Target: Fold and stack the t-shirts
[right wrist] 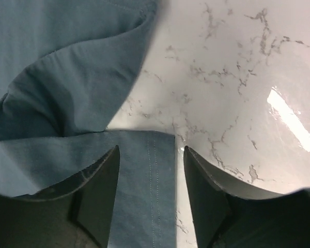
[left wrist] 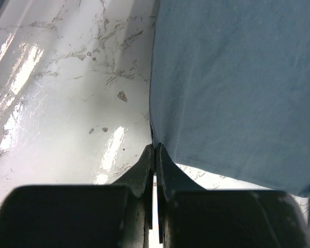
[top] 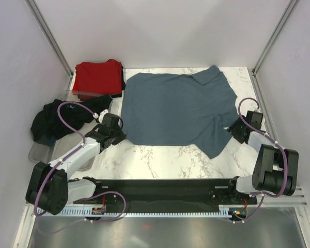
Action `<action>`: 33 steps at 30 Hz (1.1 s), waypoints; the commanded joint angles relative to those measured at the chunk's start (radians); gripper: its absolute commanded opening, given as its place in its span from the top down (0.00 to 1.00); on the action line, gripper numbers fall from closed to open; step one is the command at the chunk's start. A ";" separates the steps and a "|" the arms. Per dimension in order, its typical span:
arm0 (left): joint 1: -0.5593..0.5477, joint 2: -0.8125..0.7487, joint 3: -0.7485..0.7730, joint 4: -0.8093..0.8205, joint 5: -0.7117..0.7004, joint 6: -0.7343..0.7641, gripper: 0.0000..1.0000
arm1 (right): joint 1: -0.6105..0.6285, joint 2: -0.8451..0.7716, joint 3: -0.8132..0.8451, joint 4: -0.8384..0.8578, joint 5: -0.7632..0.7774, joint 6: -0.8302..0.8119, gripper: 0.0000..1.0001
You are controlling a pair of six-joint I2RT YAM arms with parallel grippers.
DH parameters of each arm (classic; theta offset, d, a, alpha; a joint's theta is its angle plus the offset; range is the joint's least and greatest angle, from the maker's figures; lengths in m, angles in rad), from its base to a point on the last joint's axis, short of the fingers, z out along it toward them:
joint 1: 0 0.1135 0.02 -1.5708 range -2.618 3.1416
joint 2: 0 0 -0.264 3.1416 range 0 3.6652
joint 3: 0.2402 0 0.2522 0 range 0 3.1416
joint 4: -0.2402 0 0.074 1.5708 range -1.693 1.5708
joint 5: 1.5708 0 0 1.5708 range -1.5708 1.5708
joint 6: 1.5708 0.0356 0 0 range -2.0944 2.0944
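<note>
The slate blue-grey cloth t-shirt (top: pixel 175 111) lies spread for folding on the white marbled worktop (top: pixel 160 157); the left claw (left wrist: pixel 155 150) sits closed at its hem corner; the right claw (right wrist: pixel 150 150), apart, straddles a sleeve hem, apparently to grip.

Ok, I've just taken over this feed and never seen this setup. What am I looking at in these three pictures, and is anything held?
These are two robot arms bolted at the near edge of the table. The wide picture looks down from above; the other two come from a camera on each wrist. A blue-grey shirt lies spread flat. A folded red shirt sits at the back left, and a crumpled black shirt drapes over a clear tray. The left gripper is shut at the blue-grey shirt's edge; whether it pinches cloth is unclear. The right gripper is open, with a sleeve hem between its fingers, not gripped yet.
</note>
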 commanded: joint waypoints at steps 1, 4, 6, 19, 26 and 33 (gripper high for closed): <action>-0.001 -0.021 0.003 0.032 0.007 -0.022 0.98 | 0.001 0.011 -0.054 -0.043 -0.072 -0.008 0.42; -0.003 -0.029 0.003 0.032 0.010 -0.020 0.98 | 0.001 0.011 -0.079 -0.017 -0.092 -0.003 0.46; -0.003 -0.035 0.000 0.031 0.013 -0.020 0.98 | 0.001 0.019 -0.082 -0.012 -0.084 -0.014 0.50; -0.001 -0.118 0.009 -0.024 0.018 -0.010 0.98 | 0.001 -0.055 -0.045 -0.142 -0.115 0.001 1.00; -0.001 -0.239 0.024 -0.106 0.044 -0.019 0.98 | 0.002 -0.562 0.064 -0.576 0.031 0.138 1.00; -0.001 -0.316 0.026 -0.199 0.082 -0.033 0.98 | 0.036 -0.733 0.142 -0.848 0.125 0.202 1.00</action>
